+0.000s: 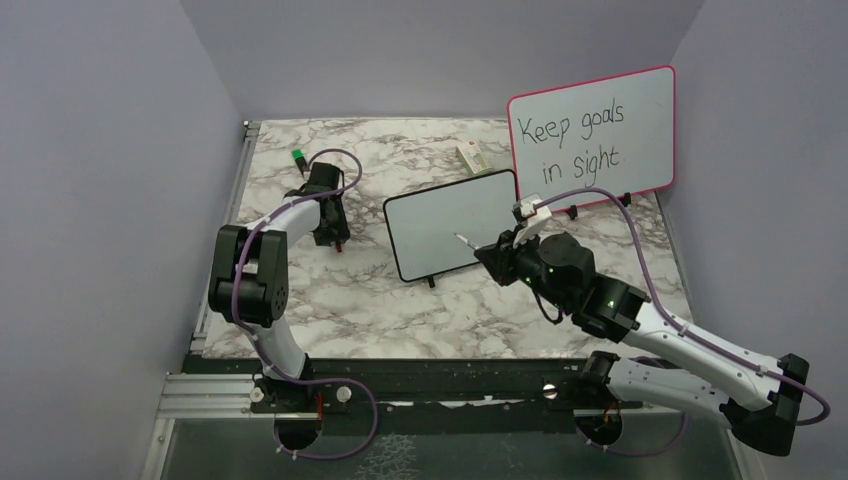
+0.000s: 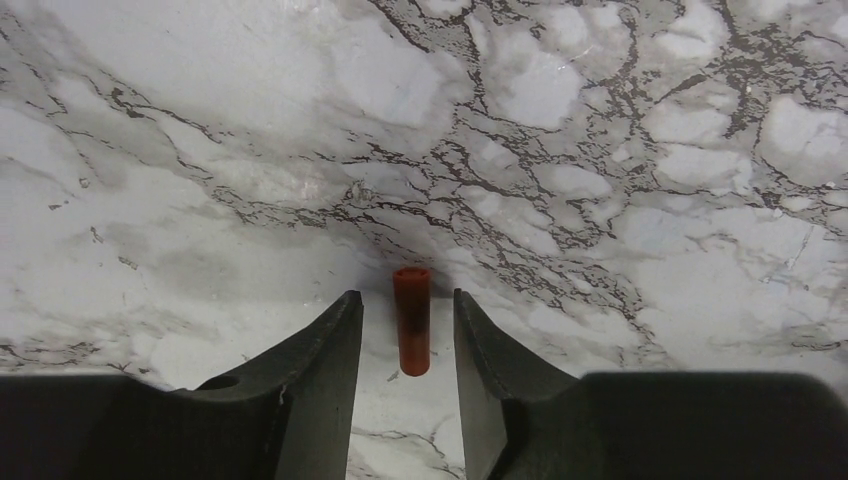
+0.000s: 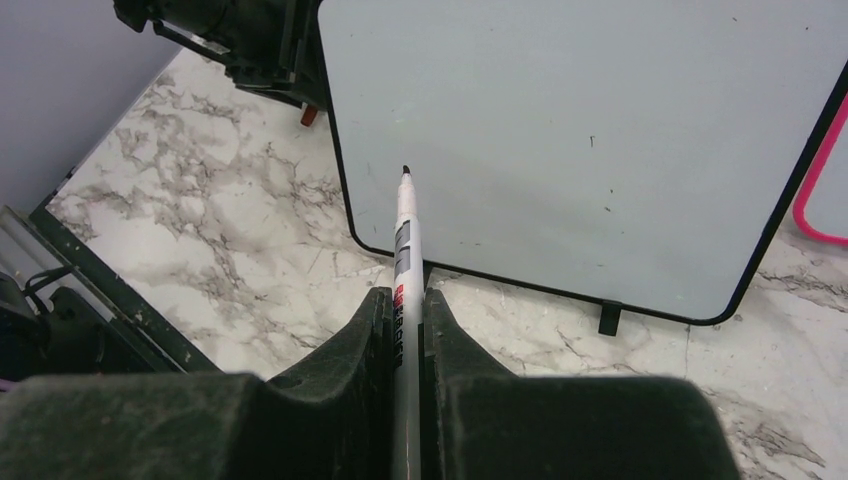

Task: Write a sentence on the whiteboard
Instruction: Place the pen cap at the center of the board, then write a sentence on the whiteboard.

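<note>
The black-framed whiteboard (image 1: 440,235) (image 3: 580,130) stands on small feet mid-table, its face blank; no sentence shows on it. My right gripper (image 1: 492,250) (image 3: 405,292) is shut on a white marker (image 3: 403,250), uncapped, whose dark tip points at the board's lower left part. In the right wrist view the tip lies just inside the frame; whether it touches I cannot tell. My left gripper (image 1: 338,238) (image 2: 405,295) is open, pointing down at the table left of the board. A red marker cap (image 2: 411,320) (image 1: 341,247) lies between its fingers with a gap on both sides.
A larger pink-framed board (image 1: 590,130) with black writing, "Keep goals in sight", stands at the back right. A small box (image 1: 474,155) lies behind the whiteboard. A green-tipped object (image 1: 298,157) lies at the back left. Purple walls close in three sides of the marble table (image 1: 400,300).
</note>
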